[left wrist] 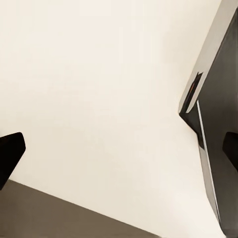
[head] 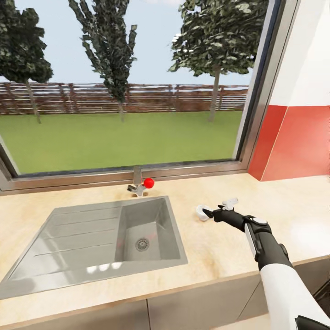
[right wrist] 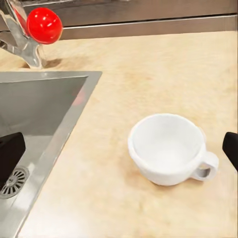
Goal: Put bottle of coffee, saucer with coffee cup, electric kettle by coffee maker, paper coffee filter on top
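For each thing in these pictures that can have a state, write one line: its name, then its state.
coffee cup: upright, empty, standing on the countertop right of the sink, not gripped.
sink: basin empty, drain open.
faucet: no water running.
right gripper: open, just short of the cup.
left gripper: open, holding nothing.

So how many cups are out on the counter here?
1. A white cup stands upright on the counter, right of the sink, just ahead of the right hand, which is open. It is empty. Others may lie outside the views.
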`<state>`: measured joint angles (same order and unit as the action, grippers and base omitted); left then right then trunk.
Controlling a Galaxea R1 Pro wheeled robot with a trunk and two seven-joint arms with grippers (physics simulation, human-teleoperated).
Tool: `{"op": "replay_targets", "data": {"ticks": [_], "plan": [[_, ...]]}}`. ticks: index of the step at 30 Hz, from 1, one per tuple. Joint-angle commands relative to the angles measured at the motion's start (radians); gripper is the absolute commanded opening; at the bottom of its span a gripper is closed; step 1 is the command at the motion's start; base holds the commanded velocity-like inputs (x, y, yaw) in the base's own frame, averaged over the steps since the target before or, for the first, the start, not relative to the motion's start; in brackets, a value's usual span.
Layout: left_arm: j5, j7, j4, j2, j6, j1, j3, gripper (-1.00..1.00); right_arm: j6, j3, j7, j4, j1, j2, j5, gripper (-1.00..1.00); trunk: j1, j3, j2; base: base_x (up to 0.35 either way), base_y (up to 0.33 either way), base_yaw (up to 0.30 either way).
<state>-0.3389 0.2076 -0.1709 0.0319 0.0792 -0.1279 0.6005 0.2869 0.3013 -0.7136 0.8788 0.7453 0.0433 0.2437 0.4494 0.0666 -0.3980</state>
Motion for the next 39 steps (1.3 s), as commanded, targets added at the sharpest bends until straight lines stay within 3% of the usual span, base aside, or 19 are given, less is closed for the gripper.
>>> {"op": "replay_targets", "data": {"ticks": [1, 3, 6, 8, 9, 11, 14, 16, 20, 39], "plan": [[-0.011, 0.000, 0.004, 0.000, 0.001, 0.000, 0.007, 1.00, 0.005, 0.004, -0.006, 0.005, 0.001, -0.001, 0.008, 1.00, 0.001, 0.002, -0.002, 0.000, 0.000, -0.045], [-0.013, 0.000, 0.029, 0.005, -0.023, 0.001, 0.004, 1.00, 0.009, 0.010, 0.009, 0.009, 0.002, 0.005, 0.010, 1.00, 0.001, 0.002, -0.002, 0.000, 0.000, -0.016], [-0.016, 0.003, 0.037, 0.007, -0.071, 0.001, 0.004, 1.00, 0.033, 0.011, 0.086, 0.019, 0.002, 0.007, 0.010, 1.00, 0.001, 0.002, -0.002, 0.000, 0.000, -0.004], [-0.026, 0.005, 0.039, 0.005, -0.100, 0.002, 0.003, 1.00, 0.093, 0.009, 0.189, 0.025, 0.003, 0.005, 0.009, 1.00, 0.001, 0.002, -0.002, 0.000, 0.000, -0.002], [-0.049, 0.006, 0.040, 0.003, -0.114, 0.002, 0.003, 1.00, 0.166, 0.004, 0.304, 0.027, 0.003, -0.001, 0.006, 1.00, 0.001, 0.002, -0.002, 0.000, 0.000, 0.000], [-0.070, 0.007, 0.040, 0.001, -0.119, 0.002, 0.003, 1.00, 0.211, -0.007, 0.379, 0.026, 0.003, -0.005, 0.006, 1.00, 0.001, 0.002, -0.002, 0.000, 0.000, 0.000], [-0.096, 0.008, 0.042, -0.001, -0.124, 0.002, 0.003, 1.00, 0.287, -0.091, 0.478, 0.028, 0.022, -0.019, 0.006, 1.00, 0.001, 0.002, -0.002, 0.000, 0.000, 0.000], [-0.099, 0.008, 0.044, -0.001, -0.125, 0.002, 0.004, 1.00, 0.325, -0.128, 0.492, 0.045, 0.031, -0.022, 0.006, 1.00, 0.001, 0.002, -0.002, 0.000, 0.000, 0.000], [-0.101, 0.007, 0.061, -0.002, -0.130, 0.002, 0.004, 1.00, 0.367, -0.153, 0.501, 0.067, 0.036, -0.023, 0.009, 1.00, 0.001, 0.002, -0.002, 0.010, 0.000, 0.000], [-0.100, 0.010, 0.065, -0.005, -0.164, 0.002, 0.007, 1.00, 0.403, -0.157, 0.502, 0.085, 0.037, -0.021, 0.012, 1.00, 0.001, 0.002, -0.002, 0.222, -0.049, 0.000]]}}
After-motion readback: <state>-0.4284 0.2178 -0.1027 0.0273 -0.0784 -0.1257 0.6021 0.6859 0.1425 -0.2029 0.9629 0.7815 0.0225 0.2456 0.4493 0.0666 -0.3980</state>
